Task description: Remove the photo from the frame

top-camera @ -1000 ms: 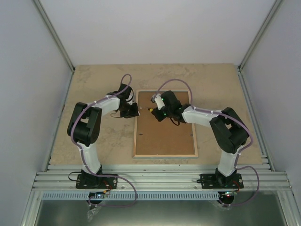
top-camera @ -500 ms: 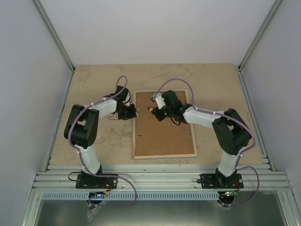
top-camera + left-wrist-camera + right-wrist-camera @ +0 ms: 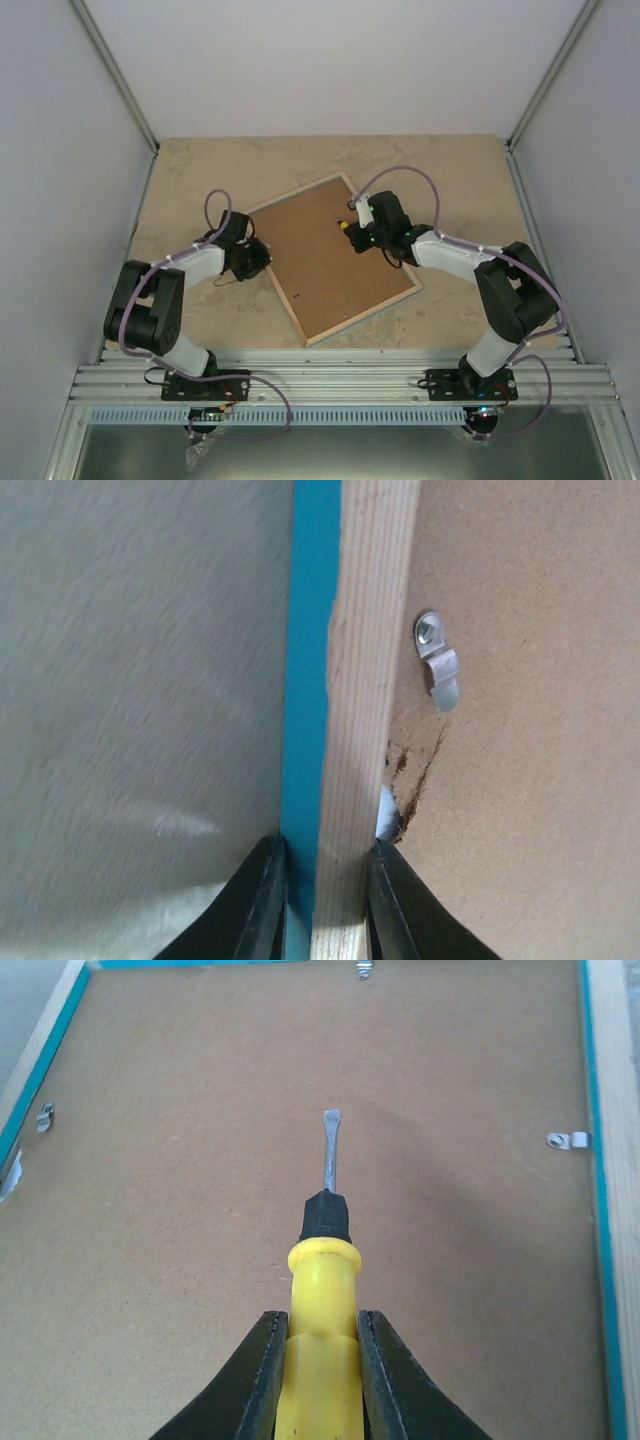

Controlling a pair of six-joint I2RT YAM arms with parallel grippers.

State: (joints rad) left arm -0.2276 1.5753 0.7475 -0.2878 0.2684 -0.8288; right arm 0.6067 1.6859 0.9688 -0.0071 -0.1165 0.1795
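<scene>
Pale grey walls (image 3: 330, 60); beige tabletop (image 3: 200, 170)

L gripper (image 3: 325, 885) clamped on frame (image 3: 352, 680) rail, turquoise side at left, bare wood back facing cam. Metal clip (image 3: 438, 665) on brown board (image 3: 540, 800), just beside rail. Board chipped nr gripper. Table (image 3: 140, 680) at left.

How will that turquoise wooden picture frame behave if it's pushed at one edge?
Likely stiff: the turquoise wooden picture frame has wood rails. Lying flat on the beige table, it would probably slide or pivot, not tip. Its chipped brown backing board looks fragile.
</scene>
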